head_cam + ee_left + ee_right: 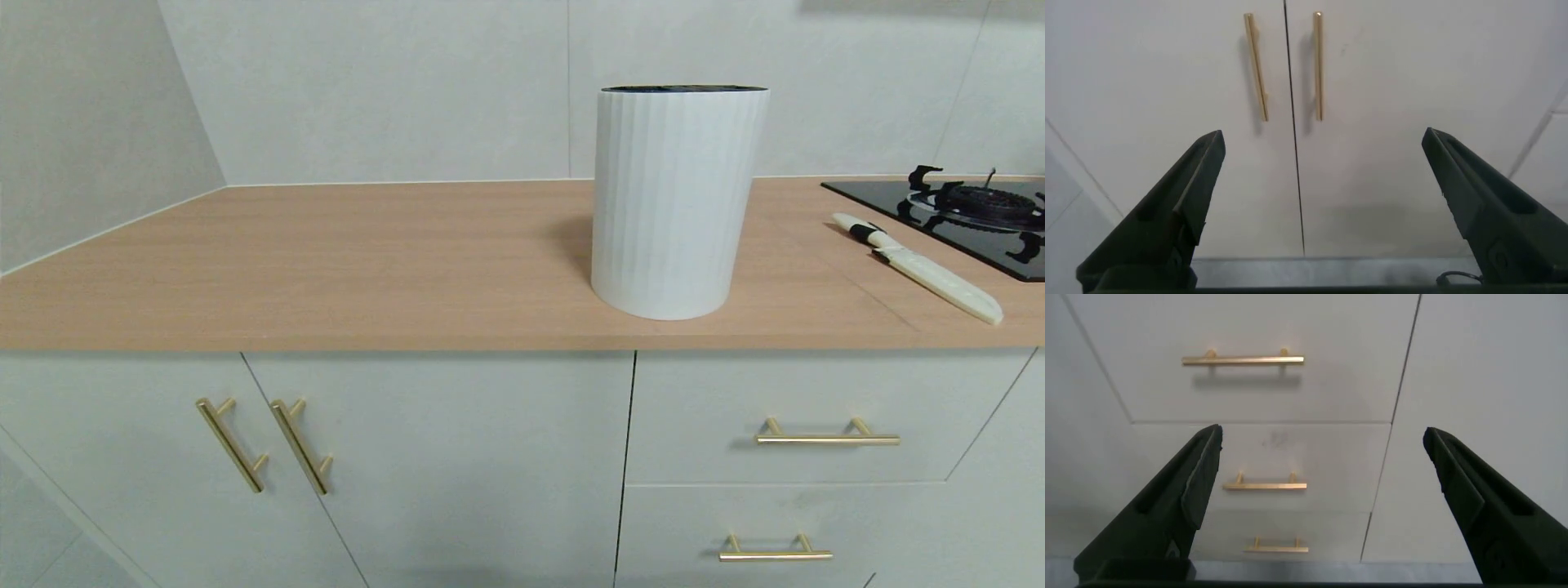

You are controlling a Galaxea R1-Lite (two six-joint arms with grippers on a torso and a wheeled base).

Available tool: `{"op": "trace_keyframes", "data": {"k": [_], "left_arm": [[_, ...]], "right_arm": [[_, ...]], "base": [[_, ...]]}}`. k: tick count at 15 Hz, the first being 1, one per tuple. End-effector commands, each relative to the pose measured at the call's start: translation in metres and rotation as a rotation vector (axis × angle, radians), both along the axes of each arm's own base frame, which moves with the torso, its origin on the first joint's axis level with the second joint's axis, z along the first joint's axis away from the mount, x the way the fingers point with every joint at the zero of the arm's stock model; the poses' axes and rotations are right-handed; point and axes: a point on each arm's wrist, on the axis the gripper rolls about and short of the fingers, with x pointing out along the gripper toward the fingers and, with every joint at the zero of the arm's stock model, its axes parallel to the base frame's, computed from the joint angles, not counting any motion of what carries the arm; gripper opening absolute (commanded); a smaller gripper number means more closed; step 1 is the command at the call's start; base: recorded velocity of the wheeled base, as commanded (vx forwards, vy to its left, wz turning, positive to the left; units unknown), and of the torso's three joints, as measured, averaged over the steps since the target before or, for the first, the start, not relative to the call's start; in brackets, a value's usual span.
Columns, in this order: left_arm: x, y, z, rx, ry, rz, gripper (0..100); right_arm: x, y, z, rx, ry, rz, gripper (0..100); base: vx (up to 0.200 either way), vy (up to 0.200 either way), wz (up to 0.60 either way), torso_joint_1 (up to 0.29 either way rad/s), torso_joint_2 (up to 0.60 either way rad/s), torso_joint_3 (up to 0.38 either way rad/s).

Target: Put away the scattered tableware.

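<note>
On the light wooden countertop stood one white ribbed cylindrical holder; one white-bladed knife lay apart to its right. The left gripper and right gripper were both spread wide, empty.

Knife on counter, right of holder, clear of hob behind

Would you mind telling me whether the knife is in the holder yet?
Out: the knife lies flat on the counter, apart from the white holder.
</note>
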Motion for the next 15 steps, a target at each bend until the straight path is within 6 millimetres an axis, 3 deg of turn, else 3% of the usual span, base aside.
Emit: {"op": "trace_keyframes", "data": {"k": [1,6,12,15], "left_arm": [[0.0,0.0,0.0,0.0,0.0,0.0,100],[0.0,0.0,0.0,0.002,0.0,0.0,100],[0.0,0.0,0.0,0.0,0.0,0.0,100],[0.0,0.0,0.0,0.0,0.0,0.0,100]], "right_arm": [[0.0001,0.0,0.0,0.0,0.002,0.0,100],[0.0001,0.0,0.0,0.0,0.002,0.0,100],[0.0001,0.0,0.0,0.0,0.002,0.0,100],[0.0001,0.0,0.0,0.0,0.002,0.0,100]], "base": [[0.0,0.0,0.0,0.0,0.0,0.0],[0.0,0.0,0.0,0.0,0.0,0.0],[0.0,-0.2,0.0,0.002,0.0,0.0],[0.0,0.0,0.0,0.0,0.0,0.0]]}}
